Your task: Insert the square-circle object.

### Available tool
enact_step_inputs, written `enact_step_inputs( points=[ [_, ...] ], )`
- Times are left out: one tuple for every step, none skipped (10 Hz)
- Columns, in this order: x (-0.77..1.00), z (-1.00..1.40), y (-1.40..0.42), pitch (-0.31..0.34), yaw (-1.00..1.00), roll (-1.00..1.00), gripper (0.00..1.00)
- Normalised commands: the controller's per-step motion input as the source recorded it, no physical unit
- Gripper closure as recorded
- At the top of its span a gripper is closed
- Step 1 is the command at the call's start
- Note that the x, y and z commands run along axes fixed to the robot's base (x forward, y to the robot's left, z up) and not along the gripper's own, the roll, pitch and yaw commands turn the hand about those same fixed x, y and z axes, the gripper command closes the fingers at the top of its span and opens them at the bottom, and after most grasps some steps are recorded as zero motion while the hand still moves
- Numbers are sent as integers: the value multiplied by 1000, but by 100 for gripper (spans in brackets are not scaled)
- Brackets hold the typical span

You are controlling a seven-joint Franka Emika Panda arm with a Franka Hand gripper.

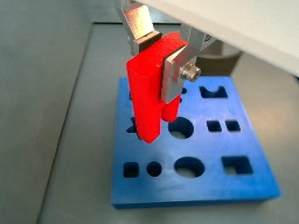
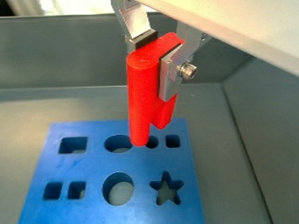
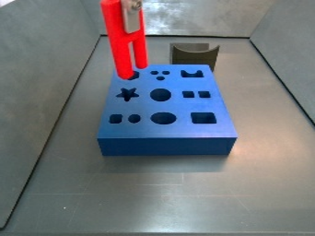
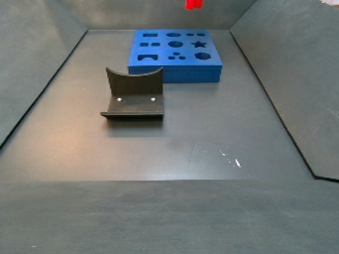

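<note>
In both wrist views the gripper (image 1: 163,61) hangs above the blue slab (image 1: 193,188), its jaws pinching the upper part of the square-circle object (image 1: 149,87). The peg is gripped high, probably so its lower end stays free to enter a hole. Its long axis runs upright, split legs pointing down at the slab, the tips still well above it.

In a wrist view the gripper (image 2: 158,57) carries the peg (image 2: 142,96) over the slab's (image 2: 82,171) far row of holes.

In a side view the peg (image 3: 123,41) stands vertical above the slab's (image 3: 167,138) far edge, clear of the surface; the fixture (image 3: 192,53) sits behind the slab on the counter (image 3: 160,198).

In the remaining side view only the peg's red tip (image 4: 193,4) shows above the slab (image 4: 179,55).
</note>
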Motion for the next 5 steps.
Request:
enact_step_inputs(
  points=[
    [-109,-180,0,179,-880,116,100],
    [-94,-194,0,283,-783,107,100],
    [-97,-169,0,310,-749,119,100],
    [-106,-157,0,323,-731,126,100],
    [-106,-200,0,279,-760,123,100]
  ],
)
